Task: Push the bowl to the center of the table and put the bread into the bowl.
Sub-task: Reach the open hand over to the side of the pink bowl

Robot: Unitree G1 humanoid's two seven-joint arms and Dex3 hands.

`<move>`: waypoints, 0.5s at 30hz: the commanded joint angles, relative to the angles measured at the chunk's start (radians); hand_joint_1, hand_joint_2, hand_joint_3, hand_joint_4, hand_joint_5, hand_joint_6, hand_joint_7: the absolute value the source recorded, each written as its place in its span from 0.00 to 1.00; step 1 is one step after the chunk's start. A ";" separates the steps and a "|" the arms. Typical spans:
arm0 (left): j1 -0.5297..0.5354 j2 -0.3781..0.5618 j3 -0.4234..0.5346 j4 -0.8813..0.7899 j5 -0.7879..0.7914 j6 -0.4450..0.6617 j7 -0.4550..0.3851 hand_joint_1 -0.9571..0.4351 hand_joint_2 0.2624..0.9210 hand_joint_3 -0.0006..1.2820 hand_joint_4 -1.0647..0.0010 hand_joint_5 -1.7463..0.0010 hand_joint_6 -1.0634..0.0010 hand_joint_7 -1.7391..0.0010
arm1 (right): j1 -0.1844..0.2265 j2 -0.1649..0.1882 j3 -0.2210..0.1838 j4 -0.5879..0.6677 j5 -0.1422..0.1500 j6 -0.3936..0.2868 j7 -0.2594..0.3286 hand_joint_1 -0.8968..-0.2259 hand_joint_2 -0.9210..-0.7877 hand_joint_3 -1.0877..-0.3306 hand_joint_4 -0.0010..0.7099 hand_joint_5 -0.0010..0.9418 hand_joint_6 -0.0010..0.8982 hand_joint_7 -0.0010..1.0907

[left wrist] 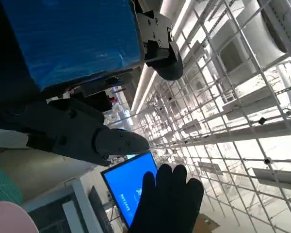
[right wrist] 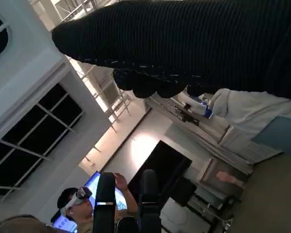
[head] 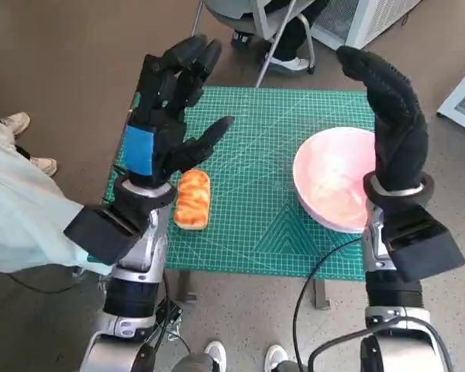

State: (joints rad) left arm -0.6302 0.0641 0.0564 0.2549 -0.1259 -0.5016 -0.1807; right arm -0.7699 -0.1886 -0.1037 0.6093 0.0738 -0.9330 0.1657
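Neither part of the task looks begun: both arms are raised above the tabletop (head: 252, 225) with nothing held. The pink bowl (head: 335, 180) sits at about 3 o'clock on the green mat, close to the right edge and well off the middle, and the bread (head: 192, 198) lies at about 8 o'clock, near the left front edge. The left robot hand (head: 170, 116) hovers over the bread's side of the mat, fingers spread wide and empty. The right robot hand (head: 393, 116) stands upright beside the bowl's right rim, fingers extended together, gripping nothing. The step in hand appears to be the push, so the next move likely calls for lowering the right robot hand outside the rim and sliding the bowl toward 9 o'clock, stopping short of the bread.
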 commanded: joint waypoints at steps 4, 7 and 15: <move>0.013 -0.006 0.001 -0.003 0.005 0.001 0.009 0.54 1.00 0.20 0.59 0.95 0.88 0.54 | 0.029 -0.019 -0.010 0.006 0.003 0.003 0.008 0.50 0.00 0.43 0.48 0.00 0.04 0.71; 0.014 -0.006 0.001 -0.003 0.006 0.000 0.009 0.53 1.00 0.20 0.59 0.95 0.88 0.54 | 0.032 -0.025 -0.014 0.008 0.007 0.000 0.010 0.50 0.00 0.43 0.48 0.00 0.04 0.71; 0.020 -0.005 0.004 0.000 0.000 -0.001 0.009 0.53 1.00 0.20 0.59 0.95 0.87 0.55 | 0.050 -0.068 -0.058 0.043 0.040 -0.016 0.014 0.53 0.00 0.41 0.43 0.00 0.03 0.68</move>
State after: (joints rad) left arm -0.6265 0.0619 0.0565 0.2550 -0.1259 -0.5015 -0.1736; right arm -0.7611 -0.2116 -0.1192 0.6119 0.0794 -0.9352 0.1689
